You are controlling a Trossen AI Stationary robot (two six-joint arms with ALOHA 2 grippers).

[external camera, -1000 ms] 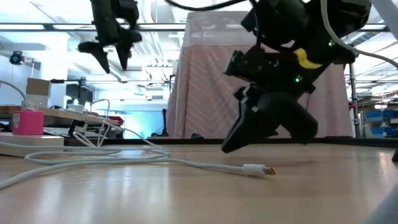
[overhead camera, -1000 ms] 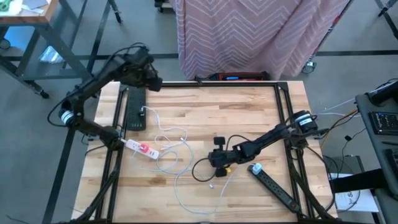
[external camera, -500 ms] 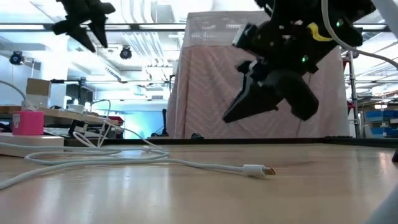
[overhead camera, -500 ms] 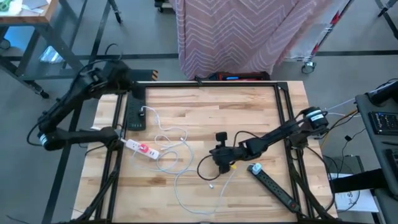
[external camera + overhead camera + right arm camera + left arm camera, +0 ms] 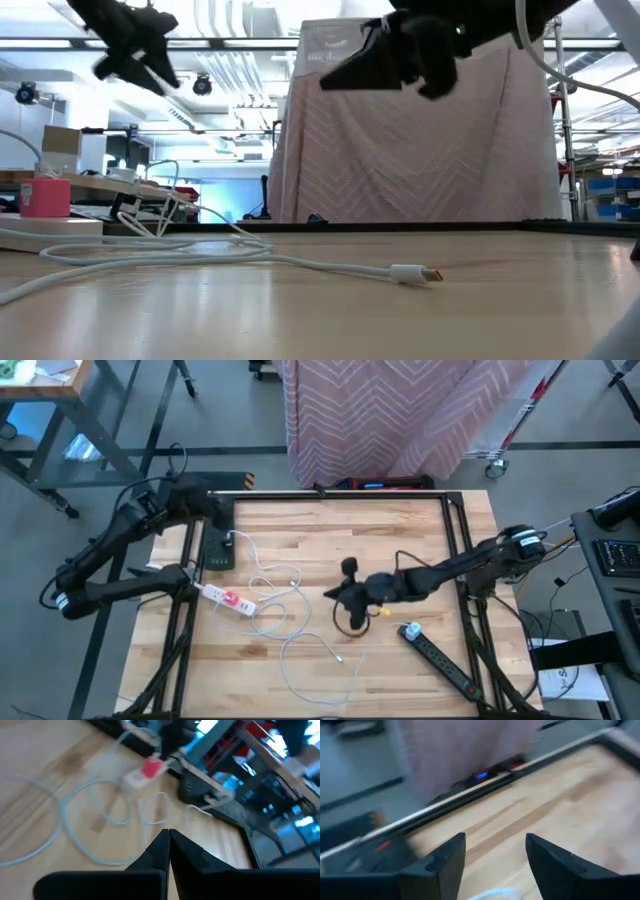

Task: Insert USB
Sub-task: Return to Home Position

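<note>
The left pincer (image 5: 494,842) hangs over the far-left corner of the table (image 5: 400,530), its two fingers (image 5: 447,860) spread wide with nothing between them. Just to the near side of it a black power strip (image 5: 217,538) lies along the table's left edge. The white cable (image 5: 290,261) meets this strip on its right side. The charger there is too small to make out.

From the strip the cable runs in loose loops across the middle of the table. Its free plug (image 5: 415,272) lies bare on the wood toward the near side. A white power strip (image 5: 222,596) with a pink plug (image 5: 45,195) in it lies at the left, on the near side of the black strip, touching the cable loops.

The right pincer (image 5: 169,835) is raised above the middle of the table, clear of the wood, its fingers pressed together and holding nothing. A second black power strip (image 5: 447,662) lies slantwise at the near right. A pink patterned cloth (image 5: 400,410) hangs beyond the far edge.
</note>
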